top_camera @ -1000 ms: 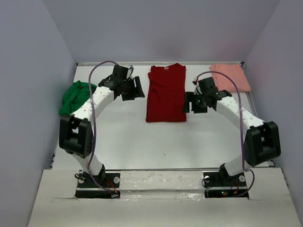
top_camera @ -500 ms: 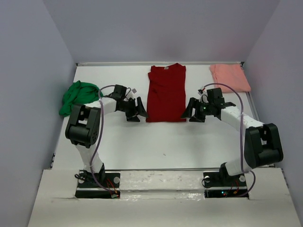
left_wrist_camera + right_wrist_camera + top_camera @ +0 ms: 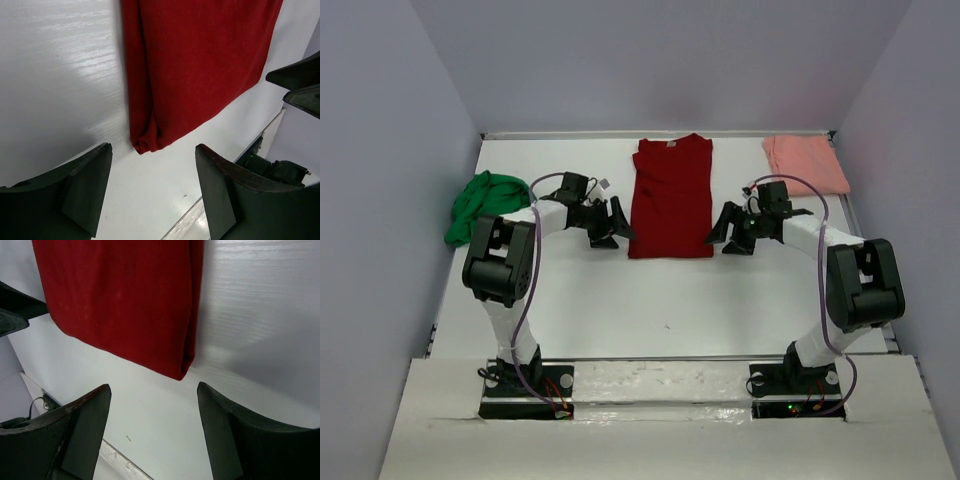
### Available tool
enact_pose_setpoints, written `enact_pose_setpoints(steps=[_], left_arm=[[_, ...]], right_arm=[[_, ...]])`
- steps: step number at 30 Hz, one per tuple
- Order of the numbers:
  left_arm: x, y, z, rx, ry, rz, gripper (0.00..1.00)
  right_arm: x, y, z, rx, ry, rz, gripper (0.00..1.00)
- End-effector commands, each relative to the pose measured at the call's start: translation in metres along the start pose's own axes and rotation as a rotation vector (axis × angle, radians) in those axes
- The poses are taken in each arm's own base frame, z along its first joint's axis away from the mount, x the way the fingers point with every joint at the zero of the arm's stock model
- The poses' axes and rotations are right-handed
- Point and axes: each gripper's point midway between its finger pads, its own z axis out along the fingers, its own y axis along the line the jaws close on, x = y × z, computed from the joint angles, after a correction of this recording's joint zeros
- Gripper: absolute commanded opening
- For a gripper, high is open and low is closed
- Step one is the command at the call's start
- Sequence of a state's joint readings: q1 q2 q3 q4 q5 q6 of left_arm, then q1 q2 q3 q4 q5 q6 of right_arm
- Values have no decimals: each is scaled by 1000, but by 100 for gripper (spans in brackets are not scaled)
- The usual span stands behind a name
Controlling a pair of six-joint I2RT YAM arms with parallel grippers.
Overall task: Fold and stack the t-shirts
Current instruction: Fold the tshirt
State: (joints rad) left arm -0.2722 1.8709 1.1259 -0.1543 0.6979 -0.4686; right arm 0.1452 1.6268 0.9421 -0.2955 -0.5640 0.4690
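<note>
The dark red t-shirt [image 3: 671, 198] lies as a long rectangle with its sides folded in, at the middle back of the table. My left gripper [image 3: 617, 228] is open, low beside the shirt's near left corner [image 3: 145, 145]. Opposite it, my right gripper [image 3: 719, 230] is open beside the near right corner [image 3: 181, 371]. Neither touches the cloth. A green t-shirt [image 3: 482, 203] sits crumpled at the far left. The salmon pink t-shirt [image 3: 804, 163] lies folded at the back right.
White table [image 3: 650, 300] with a raised back rim and grey walls on three sides. The table's near metal edge [image 3: 120, 457] shows in the right wrist view. The right gripper's fingers [image 3: 300, 85] show in the left wrist view.
Both arms have come down from beside the shirt's middle toward its near corners and now sit low. The left gripper opened a little wider. The shirts have not moved.
</note>
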Motion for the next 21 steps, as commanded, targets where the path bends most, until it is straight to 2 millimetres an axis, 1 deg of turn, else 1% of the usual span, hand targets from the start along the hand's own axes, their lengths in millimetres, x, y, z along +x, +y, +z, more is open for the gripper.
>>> enact_pose_setpoints(steps=[1,6,7,12,14,19,21], left_arm=[[-10,-13,-8,31,-7,16,77],[-3,-3,-1,13,16,-7,77],[-1,-1,0,11,20,-17,77],[3,4,7,-10,31,-41,77],[6,7,10,-16,39,-52,77],[10,-1,20,0,61,-47,77],[8,-4,25,3,62,-48,77]], right_arm=[[-22,2,-4,-5,-73,-15,75],[-18,-7,0,3,-72,3,75],[-21,-10,0,4,-77,10,75],[-19,-22,14,8,-46,48,75],[-19,-20,19,-22,-39,59,75],[-15,-31,35,-25,-12,89,75],[-16,-32,38,-27,-12,88,75]])
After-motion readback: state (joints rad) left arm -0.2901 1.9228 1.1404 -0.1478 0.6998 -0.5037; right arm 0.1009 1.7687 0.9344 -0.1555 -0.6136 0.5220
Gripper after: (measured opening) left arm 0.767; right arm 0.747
